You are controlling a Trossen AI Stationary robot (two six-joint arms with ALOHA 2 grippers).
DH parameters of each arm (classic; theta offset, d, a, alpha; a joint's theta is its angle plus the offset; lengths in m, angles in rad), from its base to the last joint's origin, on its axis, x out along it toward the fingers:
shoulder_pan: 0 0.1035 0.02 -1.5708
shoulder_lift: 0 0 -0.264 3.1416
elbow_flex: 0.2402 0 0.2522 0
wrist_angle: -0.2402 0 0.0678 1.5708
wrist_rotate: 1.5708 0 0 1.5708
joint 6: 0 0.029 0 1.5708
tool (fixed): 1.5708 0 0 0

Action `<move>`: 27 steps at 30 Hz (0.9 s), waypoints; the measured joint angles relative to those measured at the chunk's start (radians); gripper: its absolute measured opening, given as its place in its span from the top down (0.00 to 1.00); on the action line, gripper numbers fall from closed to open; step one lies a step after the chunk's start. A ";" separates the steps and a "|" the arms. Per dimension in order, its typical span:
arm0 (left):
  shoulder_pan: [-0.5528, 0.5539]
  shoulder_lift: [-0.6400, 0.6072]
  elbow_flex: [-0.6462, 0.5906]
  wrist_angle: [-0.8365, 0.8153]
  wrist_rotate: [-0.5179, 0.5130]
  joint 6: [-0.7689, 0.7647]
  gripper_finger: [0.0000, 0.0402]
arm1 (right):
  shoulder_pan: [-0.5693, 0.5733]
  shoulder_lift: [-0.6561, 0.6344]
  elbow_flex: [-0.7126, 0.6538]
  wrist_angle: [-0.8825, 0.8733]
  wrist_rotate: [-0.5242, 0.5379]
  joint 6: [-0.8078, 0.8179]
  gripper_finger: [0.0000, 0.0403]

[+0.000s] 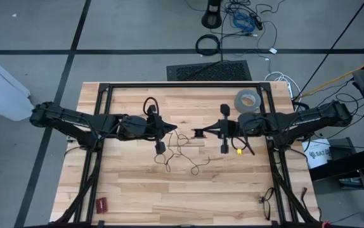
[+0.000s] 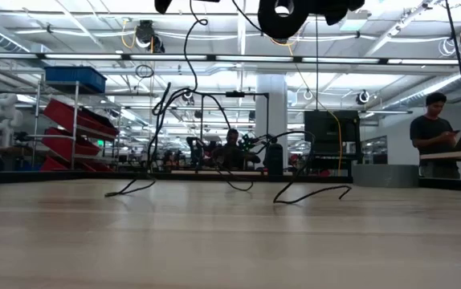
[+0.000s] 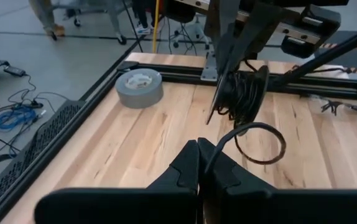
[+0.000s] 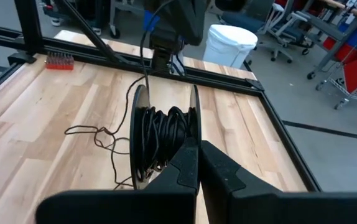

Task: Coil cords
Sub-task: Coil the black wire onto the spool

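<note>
Spool [image 4: 163,134] in pinched right gripper [image 4: 197,163], part-wound w/ thin black cord [image 1: 185,154]; rest of cord lies tangled on table [image 1: 137,190] beside spool. Left gripper [image 3: 201,167] pinches cord nr spool.

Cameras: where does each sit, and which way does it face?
High: overhead, straight down; both arms, cord on table.
Low: table height, level across; cord hanging.
Left wrist: past shut left gripper toward spool, tape roll.
Right wrist: past shut right gripper holding spool.
Both wrists share the spool.
</note>
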 joint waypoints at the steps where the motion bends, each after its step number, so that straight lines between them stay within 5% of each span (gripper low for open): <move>1: 0.000 0.000 0.000 0.001 0.000 -0.008 0.99 | 0.000 0.002 0.000 0.000 0.000 -0.001 1.00; 18: 0.012 0.000 0.001 0.056 0.003 -0.088 0.99 | 0.000 0.031 0.000 0.008 0.048 -0.062 1.00; 27: 0.056 0.000 0.001 -0.045 -0.002 -0.067 0.99 | 0.003 0.031 0.000 0.009 -0.056 -0.028 1.00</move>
